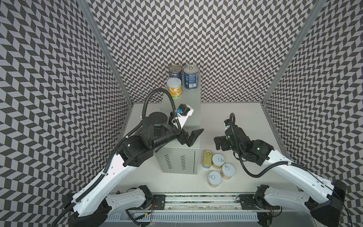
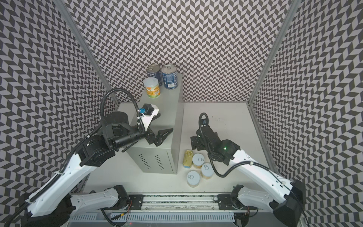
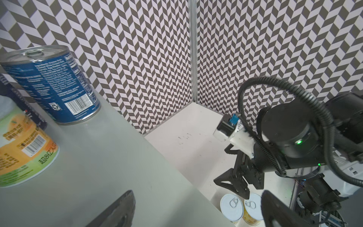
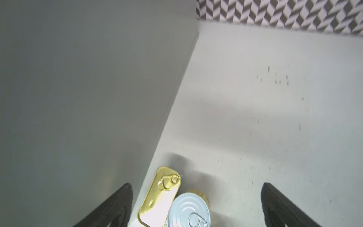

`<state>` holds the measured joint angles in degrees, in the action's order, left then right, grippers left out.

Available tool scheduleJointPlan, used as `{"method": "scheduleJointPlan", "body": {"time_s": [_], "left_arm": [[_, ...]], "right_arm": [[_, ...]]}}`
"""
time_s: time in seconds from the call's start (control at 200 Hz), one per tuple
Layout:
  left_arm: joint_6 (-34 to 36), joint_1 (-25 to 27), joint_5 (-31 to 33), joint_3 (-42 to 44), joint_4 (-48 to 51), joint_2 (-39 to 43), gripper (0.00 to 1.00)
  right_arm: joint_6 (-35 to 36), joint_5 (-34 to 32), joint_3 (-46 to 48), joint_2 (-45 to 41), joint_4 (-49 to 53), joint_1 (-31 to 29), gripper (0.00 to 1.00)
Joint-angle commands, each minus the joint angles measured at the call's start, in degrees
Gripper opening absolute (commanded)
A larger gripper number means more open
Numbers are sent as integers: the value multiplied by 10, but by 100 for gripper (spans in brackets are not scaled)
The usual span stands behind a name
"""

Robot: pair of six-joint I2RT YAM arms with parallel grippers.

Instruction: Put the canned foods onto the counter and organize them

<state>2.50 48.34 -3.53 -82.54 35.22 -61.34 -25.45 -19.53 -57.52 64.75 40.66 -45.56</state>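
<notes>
Canned foods (image 1: 174,88) split: three upright at the far end of the counter (image 1: 188,110), four on the tabletop (image 1: 235,118) beside its front. Left gripper (image 1: 193,137) over the counter, right gripper (image 1: 219,145) near the four — both spread wide, empty.

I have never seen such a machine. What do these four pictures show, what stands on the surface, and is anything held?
Two robot arms stand at a white table. Each ends in a two-fingered claw. Two pictures look down from above, nearly alike; the other two come from a camera on each wrist. On the tall grey cabinet stand two blue cans and one yellow can. On the table beside it stand a gold tin and three white-lidded cans. The left claw and right claw are open and hold nothing.
</notes>
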Motion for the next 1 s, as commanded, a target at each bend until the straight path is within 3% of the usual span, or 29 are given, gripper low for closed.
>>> {"method": "scheduleJointPlan", "body": {"time_s": [0.0,0.255,0.466,0.631,0.996], "left_arm": [[16,3,-13,-10,-8,-1,100],[16,1,-36,15,-21,10,100],[16,-8,-46,33,-33,14,100],[11,-23,-75,40,-44,14,100],[15,-31,-75,49,-55,18,100]], "right_arm": [[-50,35,33,-18,13,2,99],[-51,122,103,-17,3,-5,100],[-35,156,117,-8,-10,-14,99],[-32,153,119,23,-21,-23,99],[-36,149,152,69,-87,-24,98]]}}
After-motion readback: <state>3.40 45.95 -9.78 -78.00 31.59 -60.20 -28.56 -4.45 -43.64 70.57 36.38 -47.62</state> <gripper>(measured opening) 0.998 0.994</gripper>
